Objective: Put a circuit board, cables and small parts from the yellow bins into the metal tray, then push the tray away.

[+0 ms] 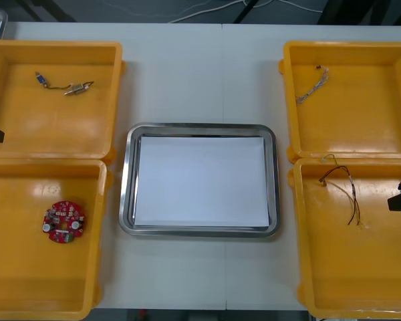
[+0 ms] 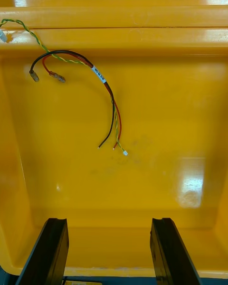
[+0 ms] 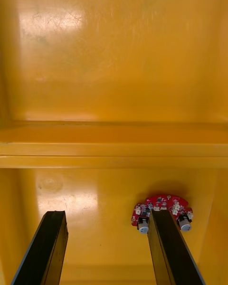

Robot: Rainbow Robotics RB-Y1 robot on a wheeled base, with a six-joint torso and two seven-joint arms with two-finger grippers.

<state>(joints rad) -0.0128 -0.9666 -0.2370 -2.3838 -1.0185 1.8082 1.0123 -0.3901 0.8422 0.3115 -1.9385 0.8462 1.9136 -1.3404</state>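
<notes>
Left of the metal tray [image 1: 126,180], the left gripper [image 3: 107,214] hangs over the near-left yellow bin [image 1: 27,281], its fingers spread with nothing between them. The round red circuit board [image 1: 63,222] lies flat on that bin's floor, close by one fingertip in the wrist view. Also left of the tray but farther out, the far-left yellow bin [image 1: 53,134] holds the small metal parts [image 1: 75,87].

The tray is white inside and holds nothing, so I judge the task barely begun: board, cables and parts all remain to be carried over, and the push comes last.

Right of the tray, the far-right yellow bin [image 1: 361,127] holds the twisted blue and white cable [image 1: 312,85]. The near-right yellow bin [image 1: 347,274] holds a loose bundle of black, red and yellow cables [image 1: 341,190]. The right gripper [image 2: 109,221] is spread and empty above that bin, with the bundle well ahead of its fingers.

Strips of bare table separate the tray from the bins on both sides. Every item sits behind a raised bin wall, so each carry must clear a rim. Beyond the tray's far edge, open table runs between the two far bins, leaving room for the push.
</notes>
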